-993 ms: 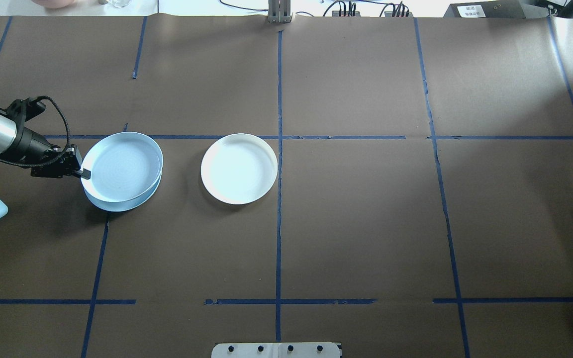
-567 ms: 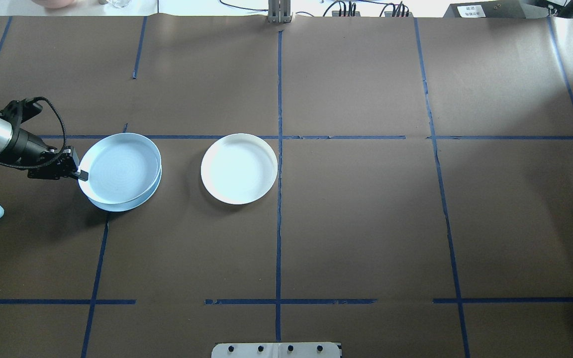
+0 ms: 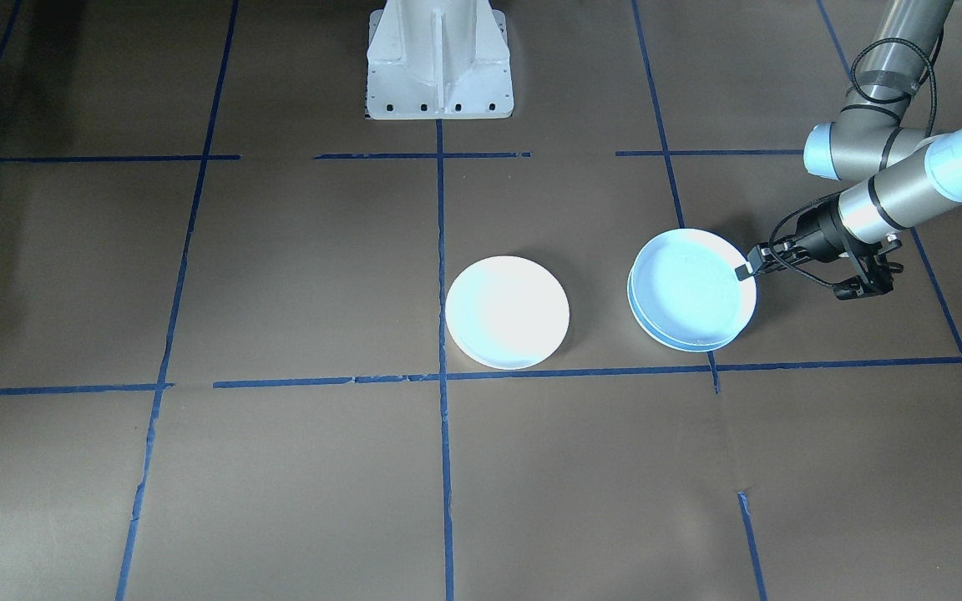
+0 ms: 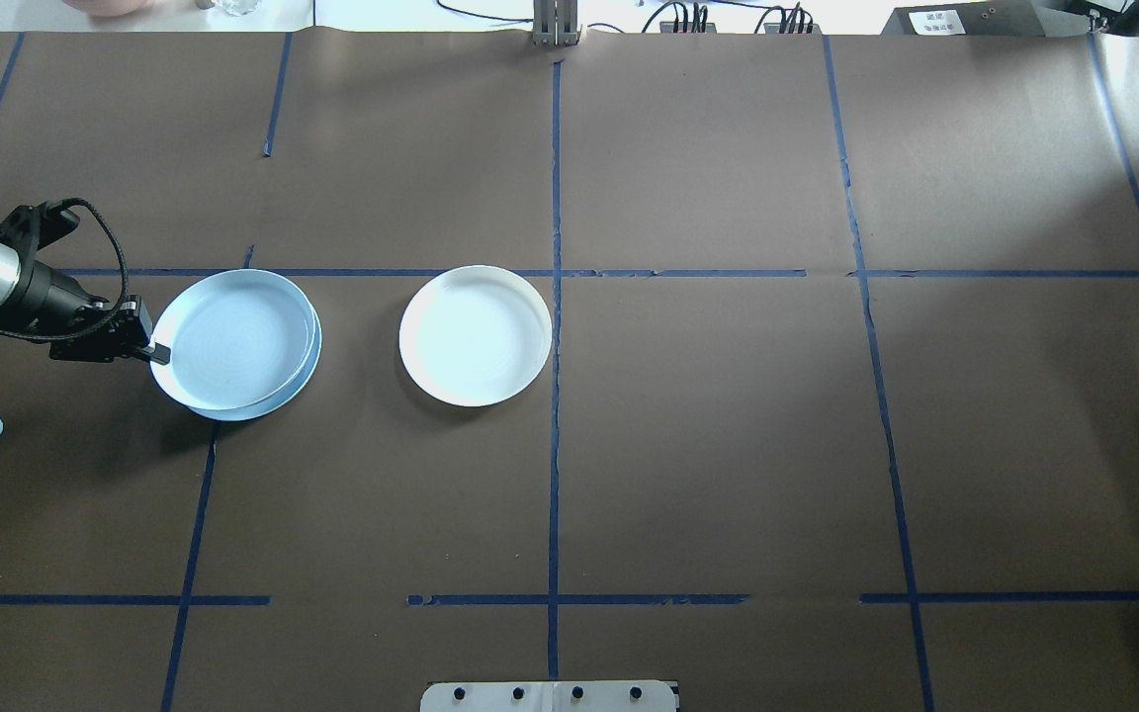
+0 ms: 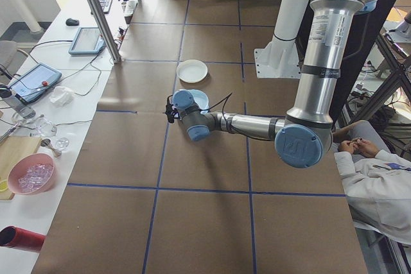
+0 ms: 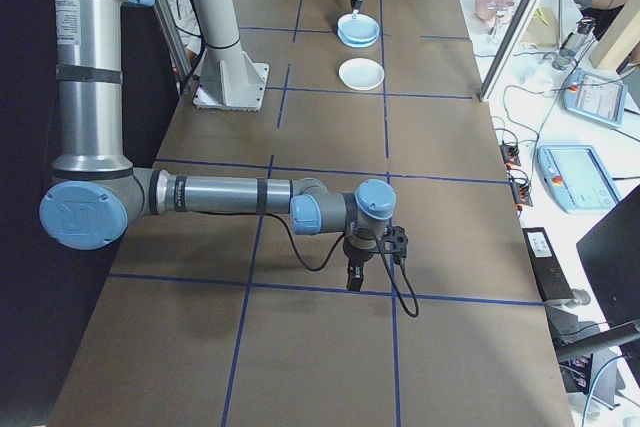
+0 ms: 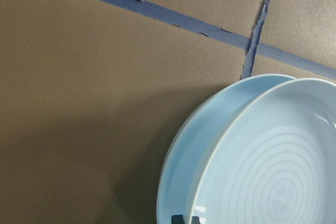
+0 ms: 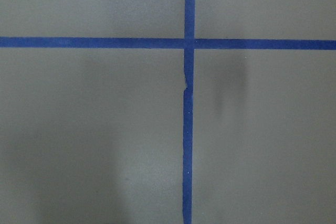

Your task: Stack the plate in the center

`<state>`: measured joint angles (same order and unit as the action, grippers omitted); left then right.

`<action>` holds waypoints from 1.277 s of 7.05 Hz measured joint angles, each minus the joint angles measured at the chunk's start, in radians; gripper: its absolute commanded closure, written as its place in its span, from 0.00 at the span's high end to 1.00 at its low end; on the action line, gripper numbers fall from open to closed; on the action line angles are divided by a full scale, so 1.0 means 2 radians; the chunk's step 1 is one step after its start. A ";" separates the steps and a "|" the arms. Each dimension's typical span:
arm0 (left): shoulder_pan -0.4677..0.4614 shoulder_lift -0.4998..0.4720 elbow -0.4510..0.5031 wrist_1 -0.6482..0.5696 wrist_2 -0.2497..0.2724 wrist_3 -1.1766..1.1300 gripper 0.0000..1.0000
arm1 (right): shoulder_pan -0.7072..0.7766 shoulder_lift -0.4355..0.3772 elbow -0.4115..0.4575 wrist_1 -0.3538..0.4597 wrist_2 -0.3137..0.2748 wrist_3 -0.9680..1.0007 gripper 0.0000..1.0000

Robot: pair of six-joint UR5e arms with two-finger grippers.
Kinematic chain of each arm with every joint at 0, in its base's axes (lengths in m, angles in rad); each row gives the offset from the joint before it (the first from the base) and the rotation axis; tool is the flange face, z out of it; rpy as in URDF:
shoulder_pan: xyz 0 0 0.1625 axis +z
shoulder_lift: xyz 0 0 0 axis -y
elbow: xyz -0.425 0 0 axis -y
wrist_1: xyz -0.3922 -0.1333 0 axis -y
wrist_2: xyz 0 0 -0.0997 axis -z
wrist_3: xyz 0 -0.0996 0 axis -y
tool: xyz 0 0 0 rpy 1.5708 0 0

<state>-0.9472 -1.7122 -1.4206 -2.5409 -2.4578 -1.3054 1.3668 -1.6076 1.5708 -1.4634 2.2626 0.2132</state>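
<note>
A pale bluish-white plate with a cream rim (image 4: pixel 476 334) (image 3: pixel 507 310) lies flat at the table's center. To its left, a light blue plate (image 4: pixel 233 336) (image 3: pixel 690 288) with concentric rings hangs slightly tilted over a second light blue plate (image 4: pixel 305 378) (image 7: pixel 184 150), offset from it. My left gripper (image 4: pixel 159 351) (image 3: pixel 742 270) is shut on the upper plate's outer rim. My right gripper (image 6: pixel 355 277) hovers over bare table far from the plates; I cannot tell whether it is open or shut.
Blue tape lines (image 4: pixel 555 445) divide the brown table into squares. The robot's white base (image 3: pixel 439 58) stands at the table's edge. A side bench holds tablets and a pink bowl (image 5: pixel 31 174). A person sits by the table (image 5: pixel 379 171).
My left gripper has drawn back to the left, carrying the upper blue plate a little leftward over the lower one. The center plate has not moved.
</note>
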 measured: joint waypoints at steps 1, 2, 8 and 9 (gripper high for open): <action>0.000 0.000 0.000 0.000 0.000 0.000 0.72 | 0.000 0.000 0.000 0.000 0.000 0.000 1.00; 0.000 0.000 0.000 0.000 0.000 0.001 0.73 | 0.000 0.000 0.000 0.000 0.000 0.000 1.00; 0.014 -0.082 -0.013 0.049 0.004 -0.068 0.73 | 0.000 0.000 0.000 0.000 0.000 0.000 1.00; 0.033 -0.108 -0.013 0.070 0.023 -0.083 0.72 | 0.000 0.000 0.000 0.000 0.000 0.000 1.00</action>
<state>-0.8811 -1.9284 -1.4469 -2.4003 -2.4113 -1.4706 1.3668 -1.6076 1.5708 -1.4634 2.2626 0.2132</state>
